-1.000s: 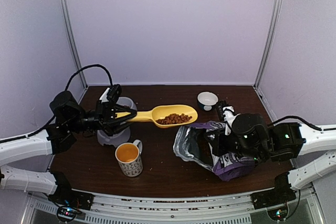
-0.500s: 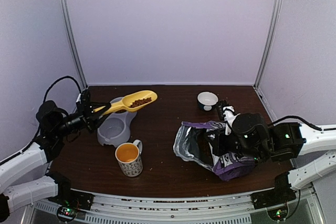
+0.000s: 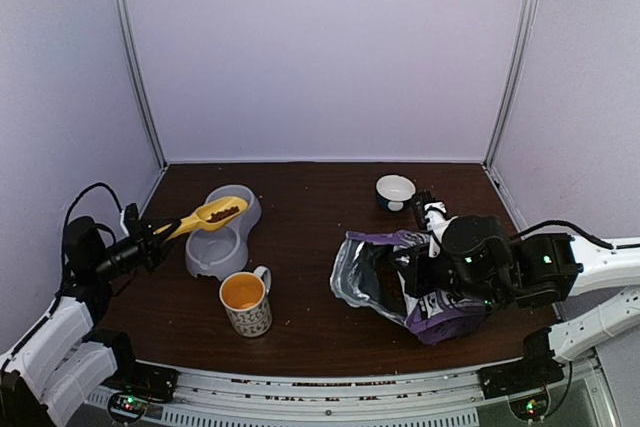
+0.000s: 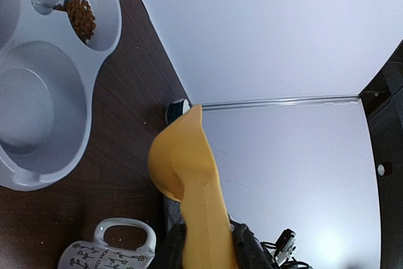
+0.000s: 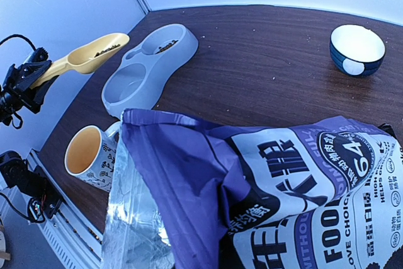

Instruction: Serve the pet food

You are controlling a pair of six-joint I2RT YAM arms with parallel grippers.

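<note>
My left gripper (image 3: 150, 239) is shut on the handle of a yellow scoop (image 3: 205, 216), (image 4: 189, 181). The scoop carries brown pet food (image 3: 223, 214) and hangs roughly level over the grey double bowl (image 3: 205, 255). A little kibble (image 4: 80, 17), (image 5: 167, 45) lies in the bowl's far compartment; the near one is bare. My right gripper (image 3: 412, 282) is shut on the upper edge of the purple puppy food bag (image 3: 440, 312), (image 5: 283, 174), holding its silver-lined mouth open toward the left. That gripper's fingers are hidden behind the bag in the right wrist view.
An orange-lined patterned mug (image 3: 245, 302) stands just in front of the double bowl. A small blue-and-white bowl (image 3: 395, 190) sits at the back, right of centre. White walls and metal posts close in the table on three sides.
The left arm has drawn back to the left, carrying the loaded scoop from the table's middle to above the double bowl. The right arm and the bag have not moved.
</note>
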